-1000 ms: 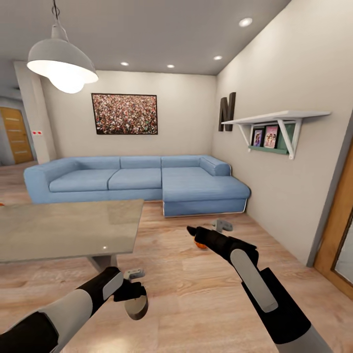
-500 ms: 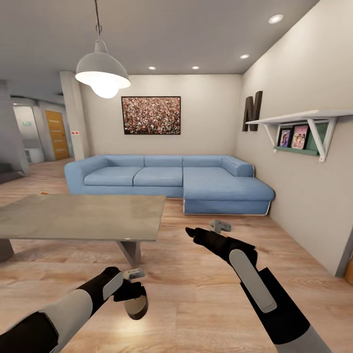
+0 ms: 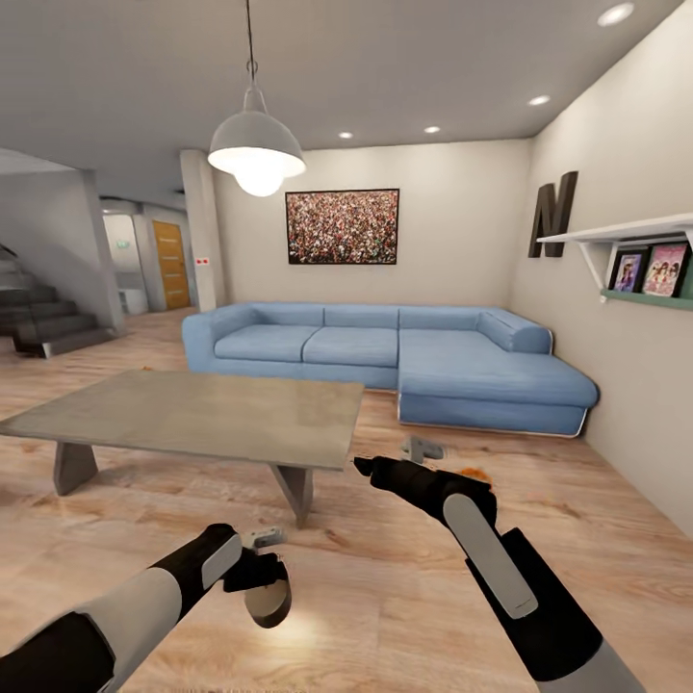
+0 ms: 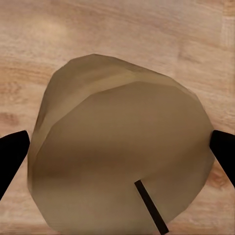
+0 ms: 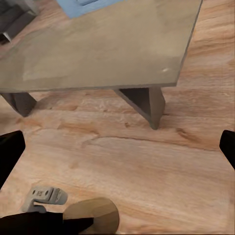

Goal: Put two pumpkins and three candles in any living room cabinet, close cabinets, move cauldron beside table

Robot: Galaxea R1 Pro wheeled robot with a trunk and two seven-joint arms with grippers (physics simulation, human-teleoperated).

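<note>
From the head camera I look forward and slightly down across the living room, over the table [image 3: 207, 416] toward the sofa [image 3: 385, 361] at the far wall. My left wrist camera sits right against a candle [image 4: 122, 156] above the wooden floor [image 4: 147, 29]. My right wrist camera looks down from farther off, sharing the table [image 5: 98, 49] and that candle [image 5: 93, 214] with the head view.

pumpkin [image 3: 474, 474] mostly hidden behind right arm [image 3: 500, 558], only an orange sliver shows. candle [image 4: 120, 156] cut off by left wrist frame edge.

Sofa [image 3: 385, 361] behind table [image 3: 192, 419], stairs [image 3: 43, 322] far left.
</note>
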